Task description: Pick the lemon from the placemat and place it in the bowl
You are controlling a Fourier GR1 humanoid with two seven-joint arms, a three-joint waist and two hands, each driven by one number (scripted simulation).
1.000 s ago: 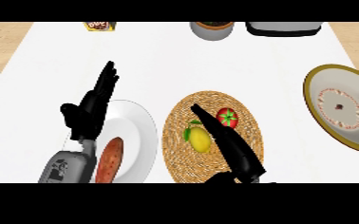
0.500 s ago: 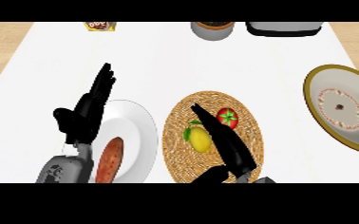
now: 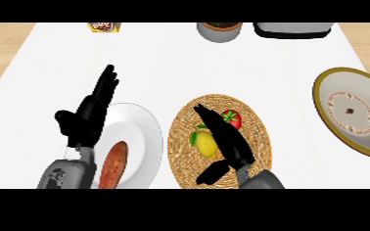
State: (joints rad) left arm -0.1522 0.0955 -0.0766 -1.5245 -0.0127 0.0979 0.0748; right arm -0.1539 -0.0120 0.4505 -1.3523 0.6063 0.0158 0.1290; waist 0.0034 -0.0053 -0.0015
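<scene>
A yellow lemon (image 3: 206, 143) lies on the round woven placemat (image 3: 253, 142), next to a red tomato (image 3: 233, 119). My right hand (image 3: 230, 144) stretches over the placemat with straight fingers, lying just right of the lemon and partly covering it; its thumb points down left. It is open. The bowl (image 3: 345, 108), gold-rimmed with a patterned inside, sits at the far right edge. My left hand (image 3: 89, 112) stands open at the left, fingers up, beside a white plate.
A white plate (image 3: 141, 137) with a sausage-like food (image 3: 113, 164) lies left of the placemat. At the back stand a small packet (image 3: 103, 27), a grey pot (image 3: 219, 31) and a grey appliance (image 3: 292, 29).
My right hand has turned slightly over the placemat. The left hand shifted a little. The lemon has not moved.
</scene>
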